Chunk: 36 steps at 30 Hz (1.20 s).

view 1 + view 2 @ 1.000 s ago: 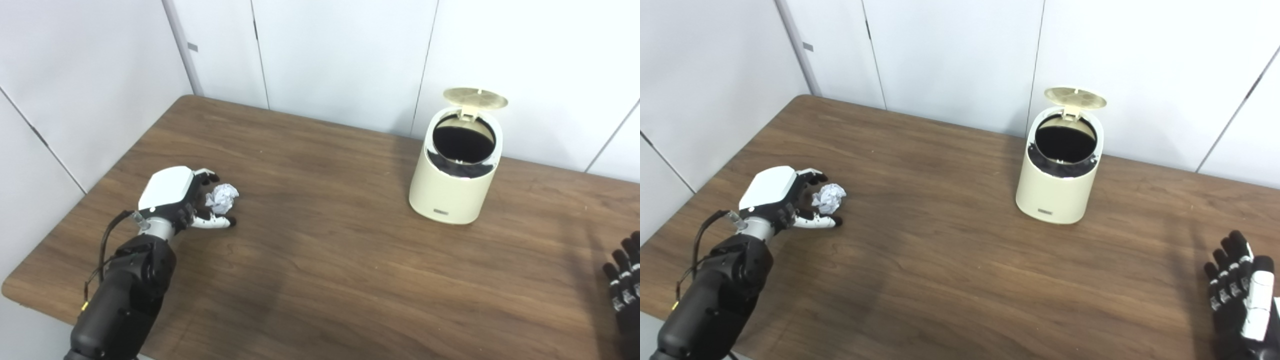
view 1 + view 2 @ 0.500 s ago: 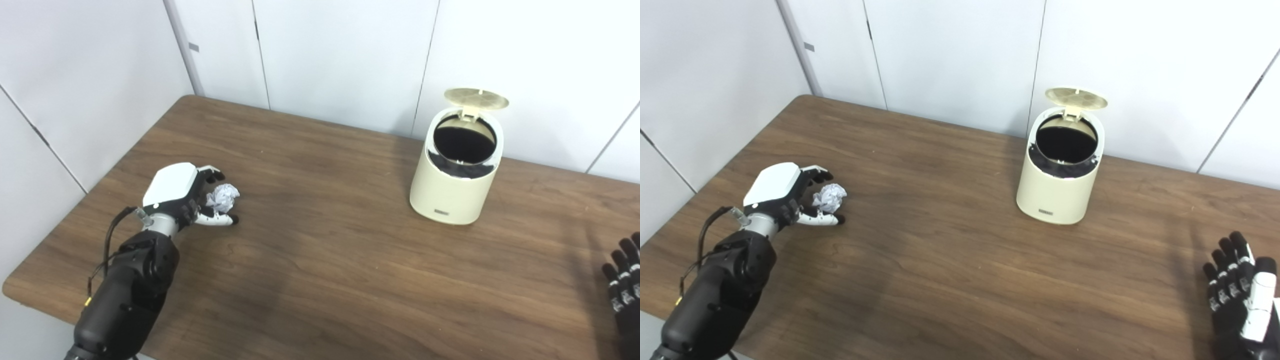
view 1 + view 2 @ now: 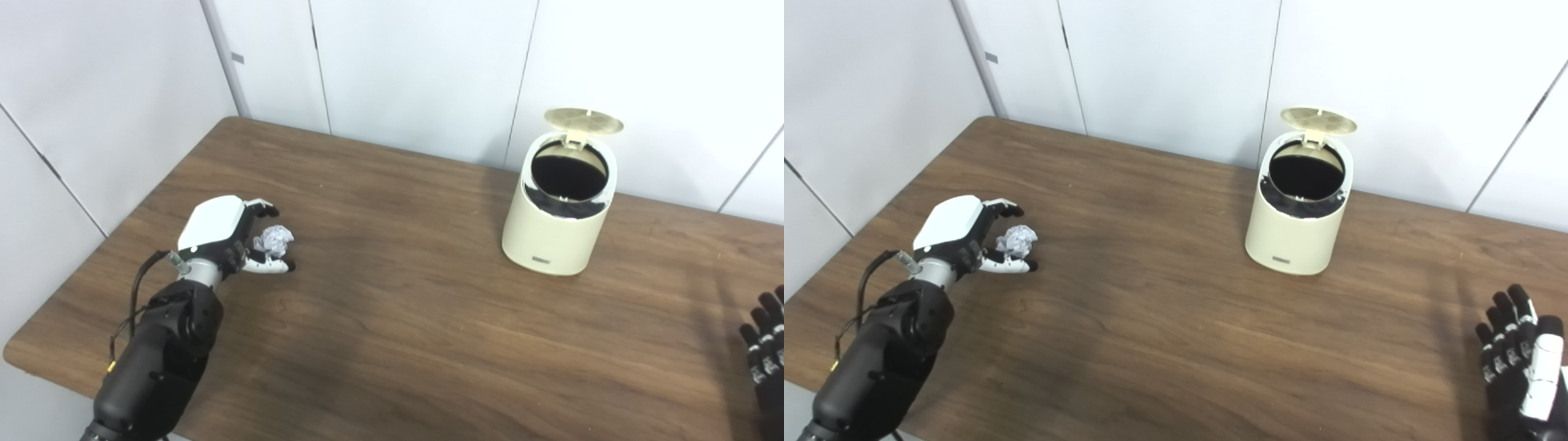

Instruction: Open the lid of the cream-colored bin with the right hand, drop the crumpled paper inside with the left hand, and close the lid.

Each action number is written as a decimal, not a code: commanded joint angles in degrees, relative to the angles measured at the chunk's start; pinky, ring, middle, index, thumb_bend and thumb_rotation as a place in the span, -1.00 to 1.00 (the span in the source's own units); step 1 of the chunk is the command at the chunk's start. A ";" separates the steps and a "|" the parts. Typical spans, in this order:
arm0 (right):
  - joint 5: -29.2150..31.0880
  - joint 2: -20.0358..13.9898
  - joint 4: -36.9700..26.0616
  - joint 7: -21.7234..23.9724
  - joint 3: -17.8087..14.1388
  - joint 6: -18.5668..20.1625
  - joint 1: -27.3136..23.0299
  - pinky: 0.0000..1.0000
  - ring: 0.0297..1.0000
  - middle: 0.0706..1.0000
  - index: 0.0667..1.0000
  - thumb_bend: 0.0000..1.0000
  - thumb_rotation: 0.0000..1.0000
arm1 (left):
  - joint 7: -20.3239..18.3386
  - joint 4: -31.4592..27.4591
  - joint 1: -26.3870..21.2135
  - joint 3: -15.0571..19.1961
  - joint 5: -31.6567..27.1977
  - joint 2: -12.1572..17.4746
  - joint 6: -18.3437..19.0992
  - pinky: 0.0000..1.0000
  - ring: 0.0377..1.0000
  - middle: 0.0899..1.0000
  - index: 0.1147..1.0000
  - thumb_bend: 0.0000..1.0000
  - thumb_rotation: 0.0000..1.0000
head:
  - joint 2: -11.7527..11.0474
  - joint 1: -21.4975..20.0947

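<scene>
We curl our left hand (image 3: 222,236) fingers (image 3: 262,210) around the crumpled paper (image 3: 272,240) on the tabletop (image 3: 398,318), right hand (image 3: 1519,361) spread wide, and should squeeze gently before carrying it to the open bin (image 3: 560,208).

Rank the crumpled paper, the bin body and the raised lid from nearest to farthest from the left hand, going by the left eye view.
From the left hand:
1. Crumpled paper, right between its fingers, near the table's left side.
2. Cream-colored bin, across the table to the right.
3. Lid, standing open at the bin's far rim, by the wall.
</scene>
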 commanded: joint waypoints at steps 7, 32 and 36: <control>0.01 0.06 -2.06 -0.76 -0.34 -0.68 -0.78 1.00 1.00 0.95 0.93 -0.06 1.00 | 0.21 -2.29 -2.36 0.08 -0.38 1.21 0.83 0.27 0.43 0.43 0.44 0.64 -0.62 | 0.25 -0.28; 0.98 -0.13 -0.86 -0.31 -0.67 -1.81 -0.60 1.00 0.98 0.96 0.91 -0.02 1.00 | 4.60 0.88 -2.56 0.58 -3.36 0.73 -1.68 0.07 0.19 0.26 -0.08 0.13 -0.94 | 0.52 -0.74; 1.28 -0.08 -0.92 -0.27 -0.86 -1.86 -0.65 1.00 0.98 0.94 0.90 -0.03 1.00 | 5.44 1.82 -2.49 0.54 -4.58 0.92 -2.89 -0.06 -0.19 -0.06 -0.08 0.01 -0.99 | 0.52 -0.74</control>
